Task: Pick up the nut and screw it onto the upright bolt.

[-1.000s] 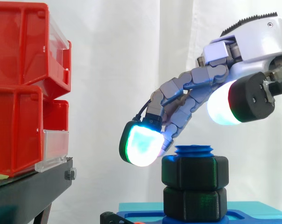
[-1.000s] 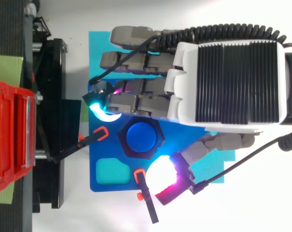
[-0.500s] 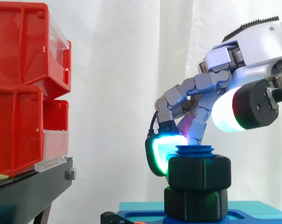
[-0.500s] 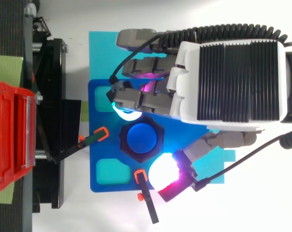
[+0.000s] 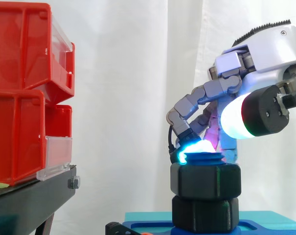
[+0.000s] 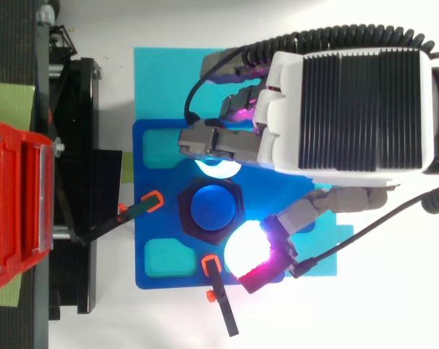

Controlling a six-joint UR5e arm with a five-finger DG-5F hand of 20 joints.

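Observation:
A black hex nut (image 5: 205,182) sits threaded on the upright blue bolt (image 5: 203,158), above a second black hex piece (image 5: 205,214) on the blue base plate (image 6: 158,218). From above, the nut's rim (image 6: 187,218) rings the bolt's top (image 6: 212,207). My hand (image 6: 350,94) reaches in from the right, its fingers curled down over the nut's far side. One glowing cyan fingertip (image 5: 185,149) presses on the nut's upper rim by the bolt. The white-glowing thumb (image 5: 234,117) hangs on the near side, higher than the nut.
Red bins (image 5: 25,93) stack on a black stand (image 5: 30,205) at the left. Two black clamps with orange tips (image 6: 150,201) (image 6: 214,273) point at the nut from the plate's edges. A cyan mat (image 6: 154,80) lies under the plate.
The cyan fingertip has swept from the nut's left side round to its far side, curling in tighter against the rim. The palm and thumb shifted slightly right.

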